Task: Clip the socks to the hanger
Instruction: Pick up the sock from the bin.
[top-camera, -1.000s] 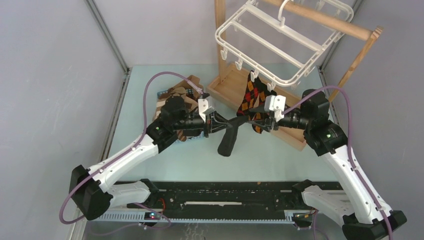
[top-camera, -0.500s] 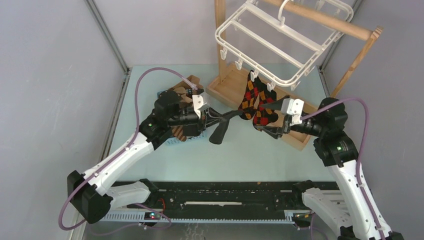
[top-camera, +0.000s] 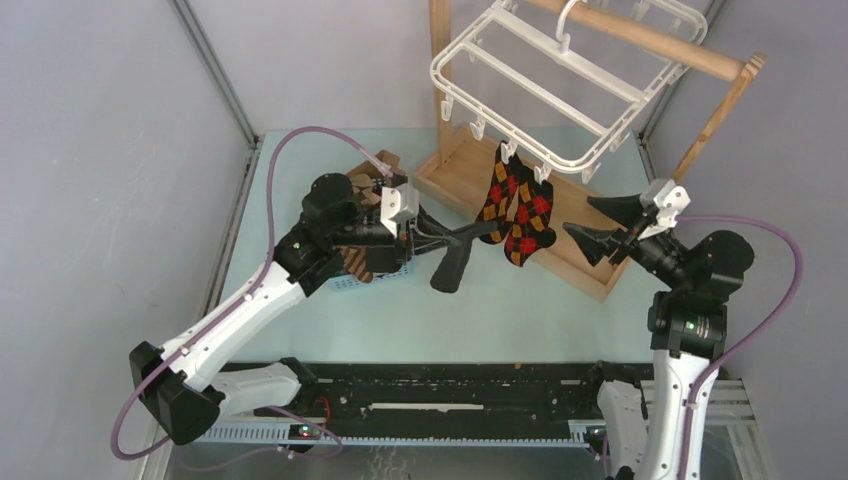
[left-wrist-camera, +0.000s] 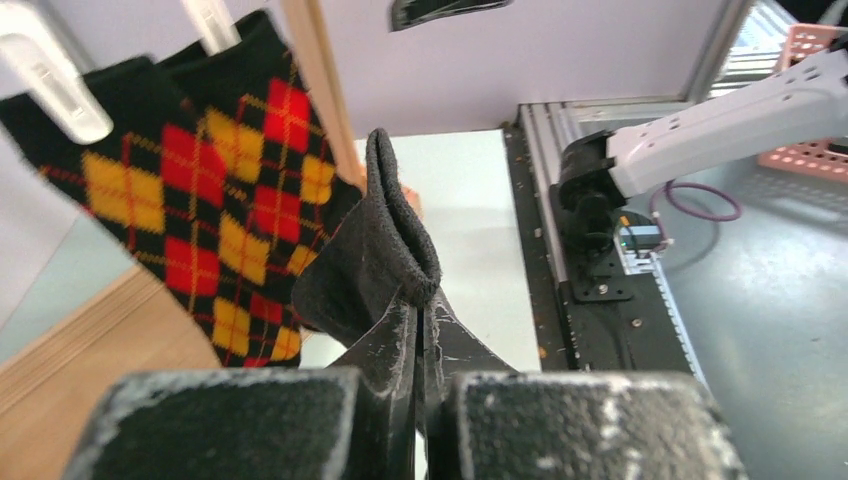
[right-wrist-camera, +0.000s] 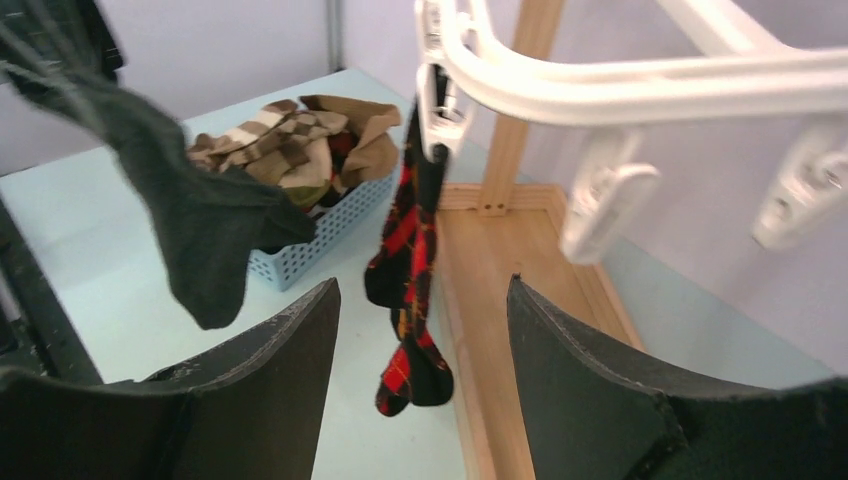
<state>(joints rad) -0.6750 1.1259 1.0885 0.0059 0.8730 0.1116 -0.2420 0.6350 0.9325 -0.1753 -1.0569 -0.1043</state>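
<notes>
left wrist: left gripper (left-wrist-camera: 420, 345) pinched shut on fuzzy black sock (left-wrist-camera: 385, 240), knit argyle socks (left-wrist-camera: 200, 190) clipped just beyond | right wrist alone shows: right gripper (right-wrist-camera: 422, 288) spread wide, empty; white plastic hanger (right-wrist-camera: 620, 85) above it; perforated blue basket (right-wrist-camera: 330, 235) of brown striped socks (right-wrist-camera: 290, 150) ahead-left

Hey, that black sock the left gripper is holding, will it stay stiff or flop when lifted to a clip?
Probably floppy: the black sock bends and droops below the left gripper. Likely light, since a pinch at one edge carries it. It may sway, hanging free.
</notes>
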